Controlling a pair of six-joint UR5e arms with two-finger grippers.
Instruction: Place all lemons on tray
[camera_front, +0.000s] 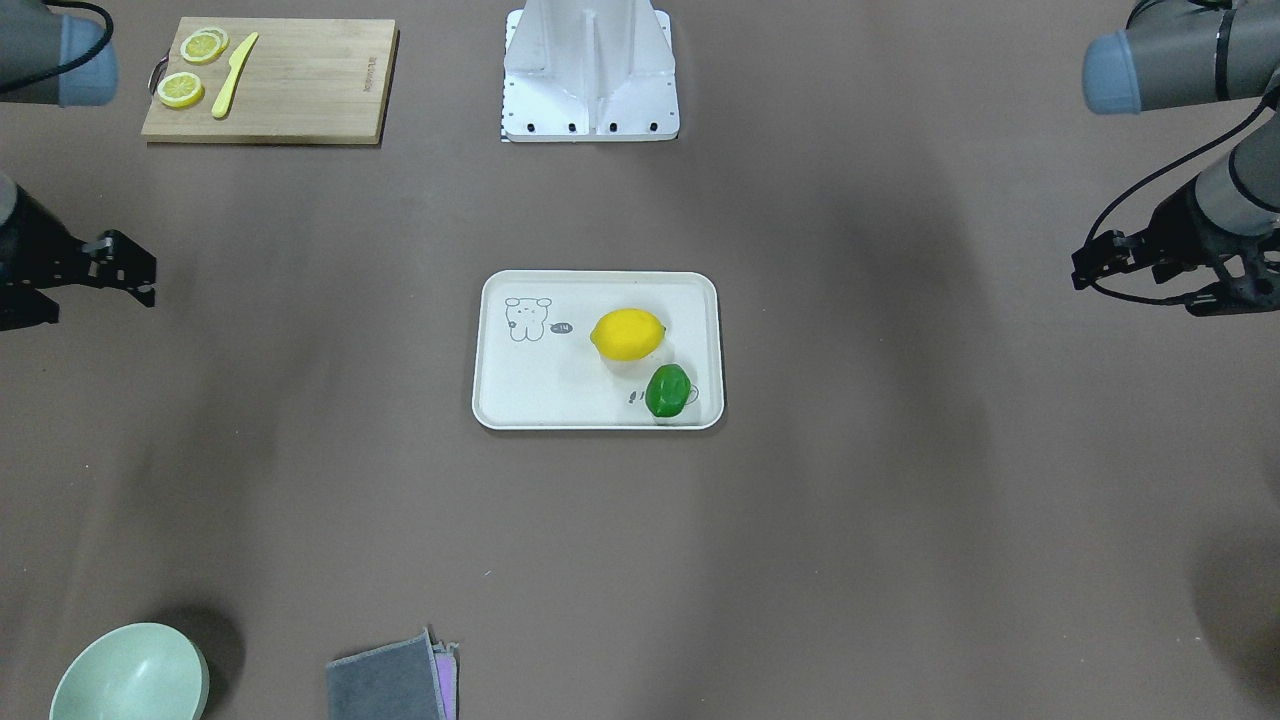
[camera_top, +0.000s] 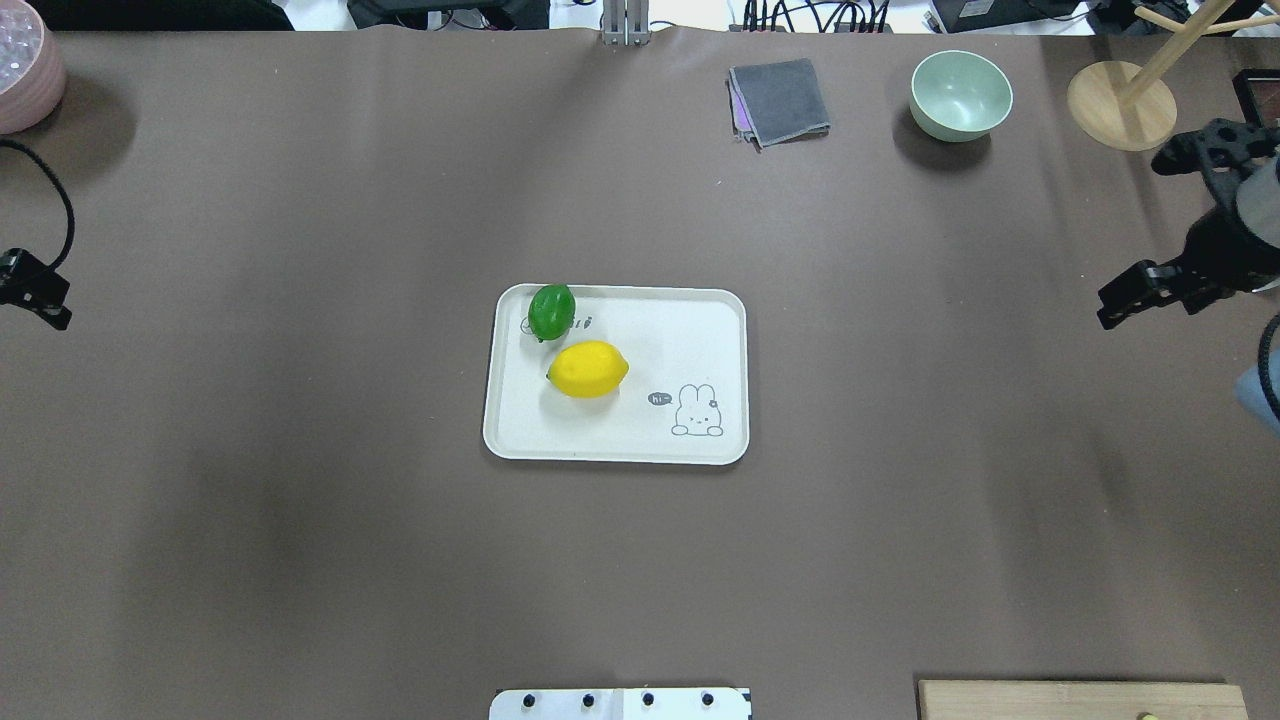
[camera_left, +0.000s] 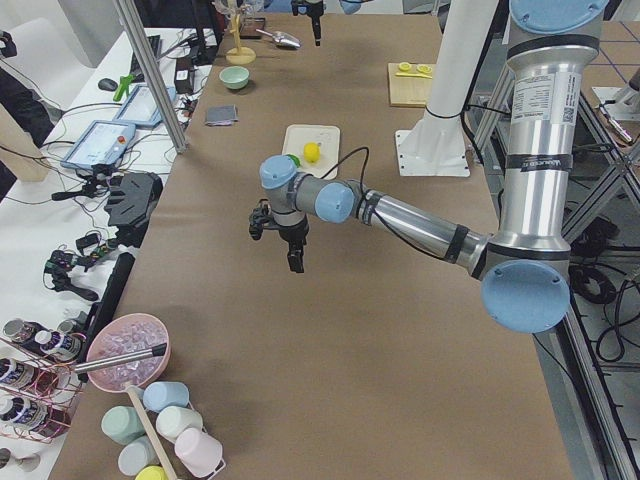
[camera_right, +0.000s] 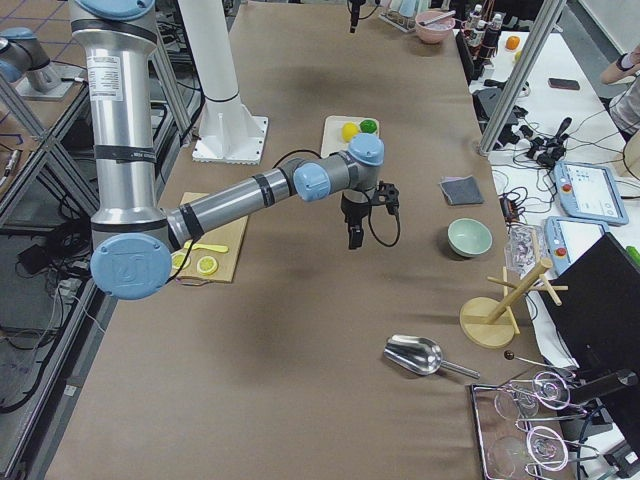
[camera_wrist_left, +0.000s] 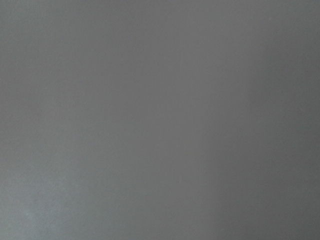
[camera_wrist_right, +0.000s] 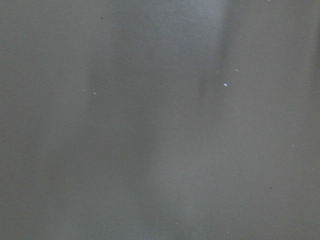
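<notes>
Yellow lemon (camera_front: 628, 334) and green lemon (camera_front: 668, 390) sit on the tray (camera_front: 550, 385), well apart from left gripper (camera_front: 1082, 272) and right gripper (camera_front: 146, 280); both hold nothing, finger opening I cannot tell.

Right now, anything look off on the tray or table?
Nothing stands out. The yellow lemon and the green lemon both lie inside the tray, intact; the green one sits close to a corner rim but does not hang over it. No spills.

cutting board (camera_top: 1080, 702) fully in view
</notes>
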